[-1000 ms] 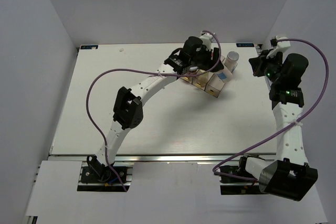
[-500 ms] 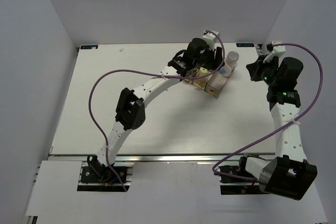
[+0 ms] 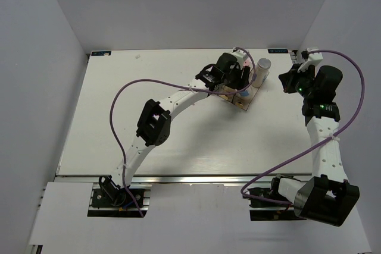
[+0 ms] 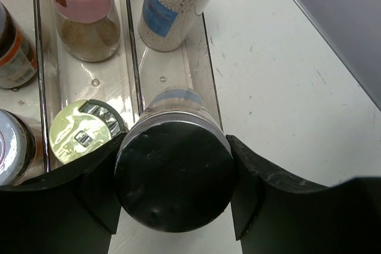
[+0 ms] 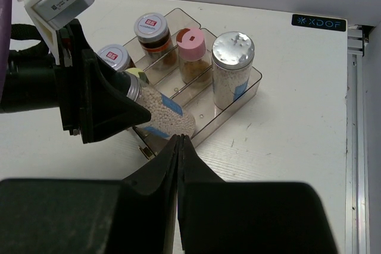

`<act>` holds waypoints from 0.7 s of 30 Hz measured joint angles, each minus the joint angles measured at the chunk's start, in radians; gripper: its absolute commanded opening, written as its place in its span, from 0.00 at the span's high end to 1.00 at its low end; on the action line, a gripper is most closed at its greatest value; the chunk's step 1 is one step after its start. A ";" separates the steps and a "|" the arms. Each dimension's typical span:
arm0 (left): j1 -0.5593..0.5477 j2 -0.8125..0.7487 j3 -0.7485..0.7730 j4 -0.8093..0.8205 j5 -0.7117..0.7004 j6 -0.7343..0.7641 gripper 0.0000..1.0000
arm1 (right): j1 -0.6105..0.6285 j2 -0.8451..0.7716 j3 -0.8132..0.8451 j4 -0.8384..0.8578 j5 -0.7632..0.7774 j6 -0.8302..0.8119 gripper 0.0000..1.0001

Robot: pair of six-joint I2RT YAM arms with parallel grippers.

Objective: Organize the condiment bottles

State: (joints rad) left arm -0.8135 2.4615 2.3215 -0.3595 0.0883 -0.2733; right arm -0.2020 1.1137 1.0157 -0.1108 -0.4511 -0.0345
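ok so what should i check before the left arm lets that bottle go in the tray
1. Grip: the left gripper has a finger on each side of the held bottle. Ok.
2. Bottle upright: it is tilted, base down in the tray, lid up at the gripper. Not ok.
3. Room in the slot: the only other thing in it is the upright silver-lidded bottle, at the far end. Ok.
4. Base resting on the tray floor: hidden by the bottle itself. Cannot tell.
5. Clearance from the yellow bottle in the next slot: it sits right beside the gripper's finger. Cannot tell.
6. Right gripper: shut, empty, apart from the tray. Ok.
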 measured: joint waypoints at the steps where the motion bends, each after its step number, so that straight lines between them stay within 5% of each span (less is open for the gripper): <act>1: 0.000 0.001 0.000 -0.001 0.000 0.003 0.95 | 0.000 0.000 0.000 0.000 0.000 0.000 1.00; 10: -0.002 0.002 0.000 -0.015 0.000 0.011 0.37 | 0.000 0.006 -0.018 0.000 -0.001 0.001 1.00; 21: -0.011 0.002 0.000 0.002 -0.011 0.019 0.12 | 0.000 0.008 -0.034 -0.002 0.000 0.000 1.00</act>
State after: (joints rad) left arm -0.8246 2.4630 2.3215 -0.3580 0.0769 -0.2546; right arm -0.2020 1.1213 0.9813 -0.1127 -0.4515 -0.0341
